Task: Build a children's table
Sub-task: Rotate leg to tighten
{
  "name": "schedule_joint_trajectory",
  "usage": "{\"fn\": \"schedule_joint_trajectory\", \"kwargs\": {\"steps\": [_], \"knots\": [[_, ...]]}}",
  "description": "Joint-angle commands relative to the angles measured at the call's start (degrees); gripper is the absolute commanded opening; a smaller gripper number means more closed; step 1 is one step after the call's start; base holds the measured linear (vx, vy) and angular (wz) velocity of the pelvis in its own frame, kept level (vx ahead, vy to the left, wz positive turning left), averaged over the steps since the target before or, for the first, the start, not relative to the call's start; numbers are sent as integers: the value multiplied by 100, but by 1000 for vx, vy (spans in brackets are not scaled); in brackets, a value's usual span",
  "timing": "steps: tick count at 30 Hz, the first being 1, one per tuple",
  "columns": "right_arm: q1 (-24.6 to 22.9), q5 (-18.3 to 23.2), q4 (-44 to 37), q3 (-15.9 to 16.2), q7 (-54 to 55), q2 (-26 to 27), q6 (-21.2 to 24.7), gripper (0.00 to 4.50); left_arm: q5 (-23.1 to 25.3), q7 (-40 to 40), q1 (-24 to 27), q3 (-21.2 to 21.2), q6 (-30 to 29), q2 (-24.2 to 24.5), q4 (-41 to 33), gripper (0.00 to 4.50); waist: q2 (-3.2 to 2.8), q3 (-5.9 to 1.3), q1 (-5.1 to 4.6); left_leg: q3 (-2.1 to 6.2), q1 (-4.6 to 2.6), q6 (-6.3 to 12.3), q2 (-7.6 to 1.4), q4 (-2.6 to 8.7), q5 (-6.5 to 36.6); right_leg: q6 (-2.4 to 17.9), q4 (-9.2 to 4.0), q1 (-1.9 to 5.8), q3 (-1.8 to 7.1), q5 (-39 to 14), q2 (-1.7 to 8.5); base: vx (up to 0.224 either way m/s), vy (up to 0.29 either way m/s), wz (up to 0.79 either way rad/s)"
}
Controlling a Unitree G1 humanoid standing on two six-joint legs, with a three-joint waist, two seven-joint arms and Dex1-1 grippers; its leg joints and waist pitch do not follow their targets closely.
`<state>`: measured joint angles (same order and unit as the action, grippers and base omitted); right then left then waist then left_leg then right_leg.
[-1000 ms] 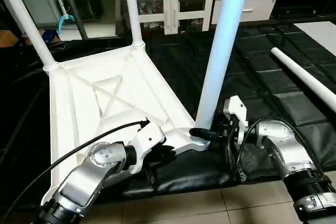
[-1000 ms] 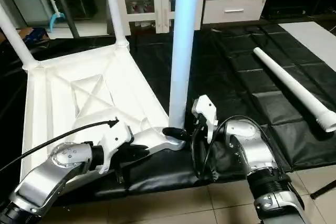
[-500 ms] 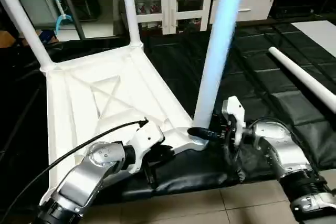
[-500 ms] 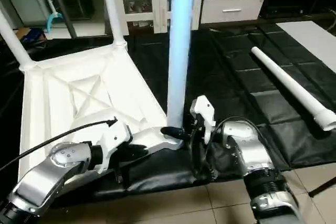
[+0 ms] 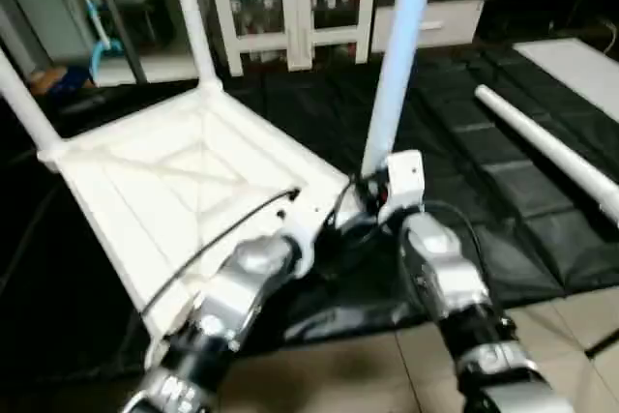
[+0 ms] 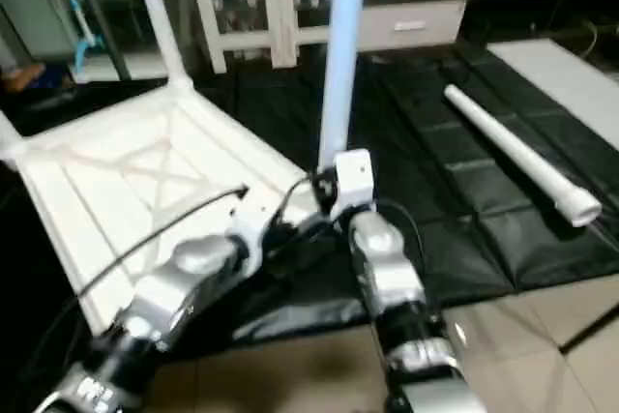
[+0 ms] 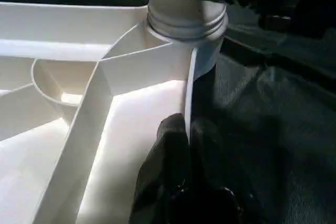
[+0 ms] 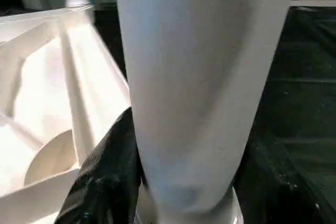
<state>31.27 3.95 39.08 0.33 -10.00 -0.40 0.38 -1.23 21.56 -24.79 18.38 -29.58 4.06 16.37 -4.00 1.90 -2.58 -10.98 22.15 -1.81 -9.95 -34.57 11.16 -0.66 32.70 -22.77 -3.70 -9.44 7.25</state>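
Now the table top lies upside down on a black mat, with its ribs facing up. Two legs stand in the far corners, one at the far left and one near the middle back. A third leg stands up in the near right corner socket; in the left wrist view its screw thread shows just above the socket. The fourth leg lies flat on the mat, well off to the right. The left gripper is pressed together, pinching the thin side wall of the top just beside that socket, one black finger inside the wall and the other outside. The right gripper sits at the bottom of the standing leg, with a black finger on each side of it; the fingers look pressed on the leg, but the picture is too blurry to be sure. Both silver arms reach in from the near edge and meet at this corner. Behind the mat stands a white cabinet with glass doors, and next to it a white drawer unit. A white board lies at the far right. Nearer the robot, the floor is bare tile.
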Motion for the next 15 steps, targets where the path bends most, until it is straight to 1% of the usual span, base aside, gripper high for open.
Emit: {"fn": "schedule_joint_trajectory", "kwargs": {"steps": [1,2,3,4,5,6,7,8,9,10,11,12,13,14,15], "knots": [[-116,221,43,208,-415,344,-67,189,254,-586,-133,-329,44,27,278,0,35,-281,-42,202,-131,-100,-192,539,2965,522,-532,83,28,-2981,69,0,0,0],[-113,278,17,214,-504,365,-100,189,246,-573,-131,-320,34,30,270,0,36,-292,-36,201,-121,-89,-196,543,2908,550,-522,92,33,-2870,73,0,0,0],[-150,415,-148,213,-724,357,-128,189,229,-472,-72,-275,14,104,203,0,45,-296,-28,194,-107,-66,-205,551,2815,625,-507,97,41,-2663,72,0,0,0],[-190,475,-265,251,-960,308,-181,189,222,-381,-18,-242,2,169,144,0,35,-304,-23,196,-88,-35,-218,560,2722,708,-476,118,51,-2433,75,0,0,0],[-207,488,-312,263,-1044,295,-202,189,221,-348,-2,-232,7,189,136,0,30,-306,-25,196,-69,-23,-223,567,2672,748,-459,135,52,-2317,75,0,0,0],[-252,569,-444,269,-1271,260,-215,224,218,-262,41,-209,31,241,101,0,30,-310,-26,190,-46,3,-226,571,2547,815,-438,157,57,-2120,79,0,0,0],[-262,589,-472,268,-1318,253,-214,224,217,-245,50,-204,36,251,93,0,36,-319,-19,174,-56,31,-227,564,2451,886,-422,156,65,-1951,74,0,0,0],[-294,584,-593,279,-1470,159,-280,224,199,-63,120,-141,62,343,16,0,39,-323,-13,165,-59,52,-229,559,2393,923,-417,159,71,-1858,75,0,0,0],[-318,654,-762,252,-1764,-18,-287,245,158,260,255,-29,129,508,-156,0,54,-332,-2,146,-58,124,-227,547,2272,989,-406,171,79,-1705,77,0,0,0],[-319,711,-817,229,-1906,-92,-255,267,139,385,312,15,159,573,-236,0,57,-342,11,149,-34,216,-238,542,2141,1039,-385,204,79,-1574,87,0,0,0],[-301,769,-868,199,-2097,-235,-228,267,101,566,411,79,102,690,-395,0,54,-339,13,138,-33,254,-236,536,2090,1062,-381,200,83,-1534,90,0,0,0],[-291,802,-903,175,-2235,-341,-217,280,73,693,486,127,50,776,-515,0,58,-343,20,129,-31,316,-232,517,1986,1102,-363,198,87,-1476,90,0,0,0],[-291,802,-903,175,-2235,-341,-217,280,73,693,486,127,50,776,-515,0,60,-332,7,136,4,353,-233,519,1869,1114,-341,216,91,-1480,99,0,0,0],[-308,1071,-1102,87,-2825,-642,35,293,0,1004,677,252,-93,1034,-830,0,65,-333,9,138,5,362,-229,512,1822,1106,-336,228,87,-1498,97,0,0,0],[-325,1155,-1178,59,-3016,-725,126,310,-15,1090,729,288,-122,1111,-917,0,63,-338,15,136,-11,390,-248,501,1784,1136,-320,228,98,-1477,107,0,0,0]]}}
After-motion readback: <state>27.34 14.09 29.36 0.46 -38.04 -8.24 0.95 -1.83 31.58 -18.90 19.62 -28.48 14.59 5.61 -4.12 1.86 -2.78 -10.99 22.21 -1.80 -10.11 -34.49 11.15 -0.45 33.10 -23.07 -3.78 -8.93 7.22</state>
